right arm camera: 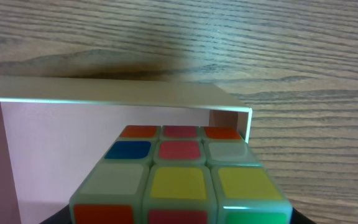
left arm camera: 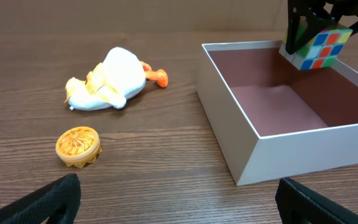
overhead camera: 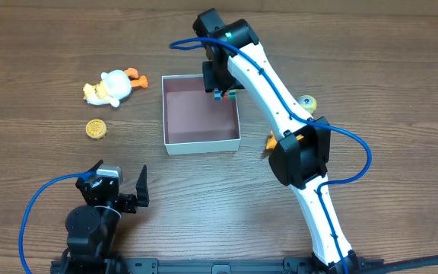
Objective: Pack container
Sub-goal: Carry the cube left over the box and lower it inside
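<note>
The container (overhead camera: 201, 144) is a square white-walled box with a pinkish-brown floor at the table's middle; it also shows in the left wrist view (left arm camera: 229, 118) and the right wrist view (right arm camera: 104, 101). My right gripper (overhead camera: 223, 90) is shut on a puzzle cube with coloured squares (right arm camera: 179, 177) and holds it above the container's far right corner; the cube also shows in the left wrist view (left arm camera: 319, 48). My left gripper (overhead camera: 120, 190) is open and empty near the front edge, its fingers wide apart (left arm camera: 179, 202).
A white and yellow plush duck (overhead camera: 109, 87) lies left of the container, also in the left wrist view (left arm camera: 107, 81). A small orange-yellow round toy (overhead camera: 96, 129) sits in front of it. A yellow toy (overhead camera: 306, 102) and an orange piece (overhead camera: 271, 140) lie right of the container.
</note>
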